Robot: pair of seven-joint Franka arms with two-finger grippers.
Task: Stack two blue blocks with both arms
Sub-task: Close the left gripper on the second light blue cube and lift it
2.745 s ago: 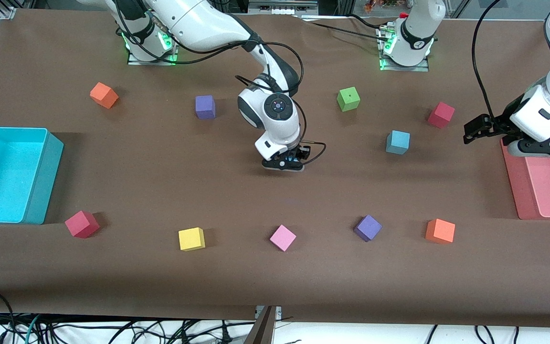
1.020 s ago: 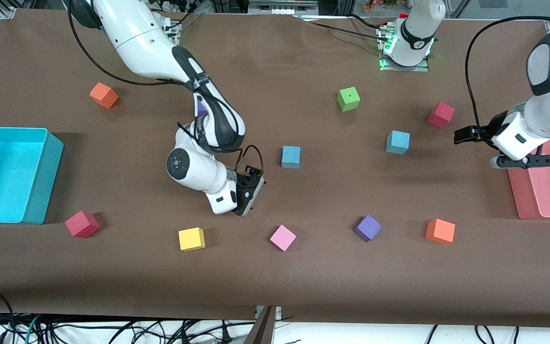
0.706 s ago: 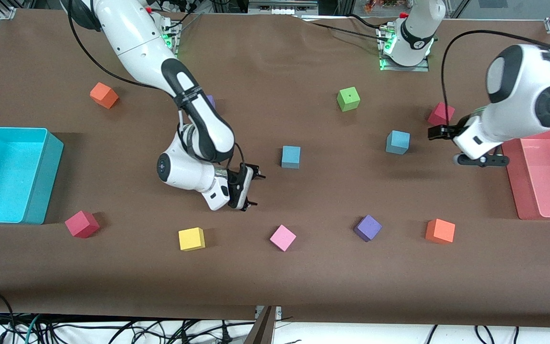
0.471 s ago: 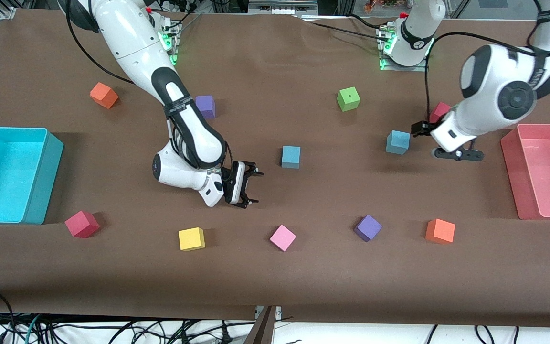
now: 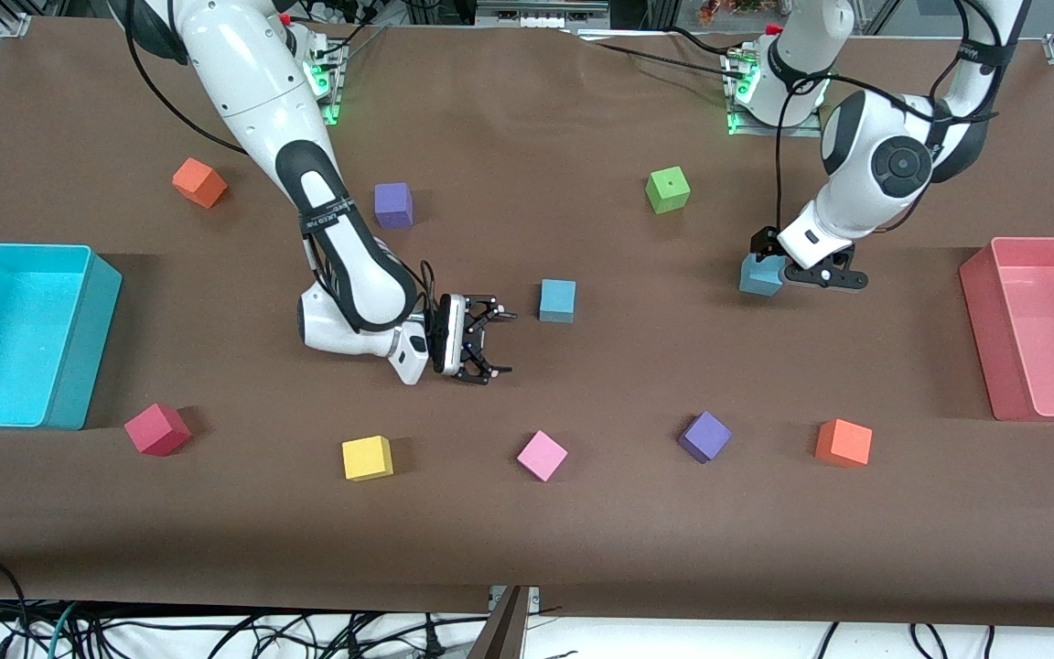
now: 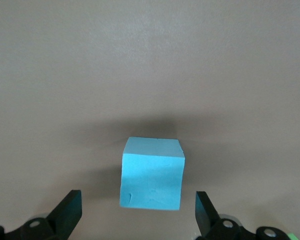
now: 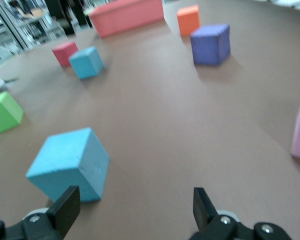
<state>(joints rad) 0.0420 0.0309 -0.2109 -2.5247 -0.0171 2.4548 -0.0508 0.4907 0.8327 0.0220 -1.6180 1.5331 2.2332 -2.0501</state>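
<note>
One blue block sits on the table's middle. My right gripper is open and lies low beside it, toward the right arm's end; the right wrist view shows this block just ahead of one fingertip. The other blue block sits toward the left arm's end. My left gripper is open over it. In the left wrist view this block lies between the spread fingers, untouched. It also shows farther off in the right wrist view.
A cyan bin and a pink bin stand at the table's ends. Loose cubes: orange, purple, green, red, yellow, pink, purple, orange.
My right gripper has left the middle blue block on the table, drawn away and turned back toward it. My left arm has swung from over the pink bin to over the other blue block.
</note>
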